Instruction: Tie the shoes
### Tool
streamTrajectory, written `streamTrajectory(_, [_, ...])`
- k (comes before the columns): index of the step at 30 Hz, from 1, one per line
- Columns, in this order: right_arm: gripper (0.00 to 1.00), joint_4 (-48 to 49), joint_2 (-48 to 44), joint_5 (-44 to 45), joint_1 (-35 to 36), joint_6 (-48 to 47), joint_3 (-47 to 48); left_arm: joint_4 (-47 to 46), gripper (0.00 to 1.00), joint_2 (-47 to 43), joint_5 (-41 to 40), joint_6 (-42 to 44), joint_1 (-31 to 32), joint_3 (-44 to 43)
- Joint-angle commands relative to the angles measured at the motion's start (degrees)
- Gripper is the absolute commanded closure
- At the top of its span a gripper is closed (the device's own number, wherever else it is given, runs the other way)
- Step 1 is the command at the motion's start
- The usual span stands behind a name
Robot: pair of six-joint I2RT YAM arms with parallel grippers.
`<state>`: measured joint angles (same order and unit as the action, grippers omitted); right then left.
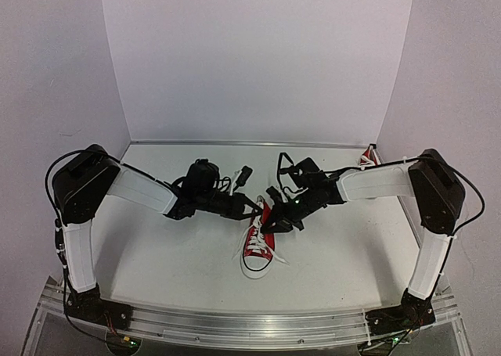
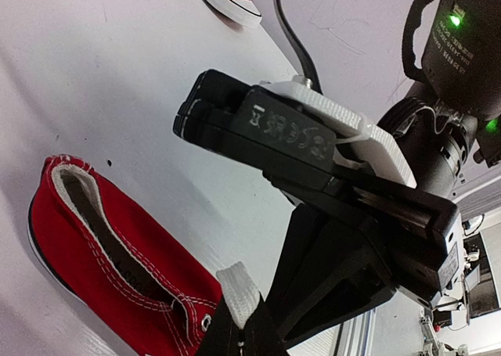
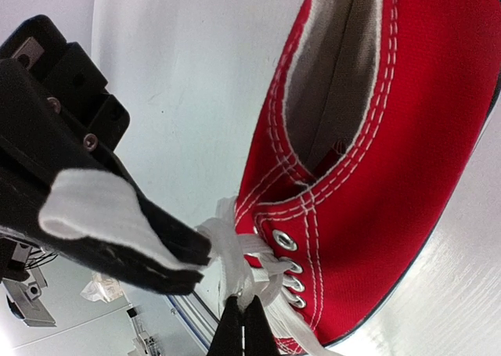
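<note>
Pinching a strand of the white laces [image 3: 235, 250] just above the top eyelets, the right gripper [image 3: 241, 326] has its jaws clenched on it. The left gripper [image 3: 197, 256] is clenched too, its tips touching the same bunch of lace from the other side; I cannot tell whether any lace is caught between them. Both work over the near shoe [image 1: 257, 246], which lies on the table [image 1: 156, 254] between the arms. No finished bow shows, but this knot looks well under way. The second shoe [image 1: 368, 156] sits well apart in the far right corner, apparently not yet started. That shoe is mostly hidden behind the right arm. From above, the grippers cover the lace crossing.
</note>
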<state>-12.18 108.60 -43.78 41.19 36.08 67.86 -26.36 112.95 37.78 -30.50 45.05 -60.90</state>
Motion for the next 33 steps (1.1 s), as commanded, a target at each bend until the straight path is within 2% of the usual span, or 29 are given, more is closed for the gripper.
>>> streamTrajectory(1, [1.0,-0.8,-4.1,1.9,0.0,0.4,-1.0,-3.3,1.0,-2.9,-1.6,-0.3,-0.6,1.9])
streamTrajectory(20, [1.0,-3.8,-8.2,5.3,-3.1,0.5,-8.0,-0.2,1.0,-5.9,-12.8,1.7,-2.2,6.1])
streamTrajectory(33, [1.0,-5.7,-9.7,7.2,-4.9,-0.6,-11.4,2.5,1.0,-6.1,-15.6,3.0,-3.5,6.7])
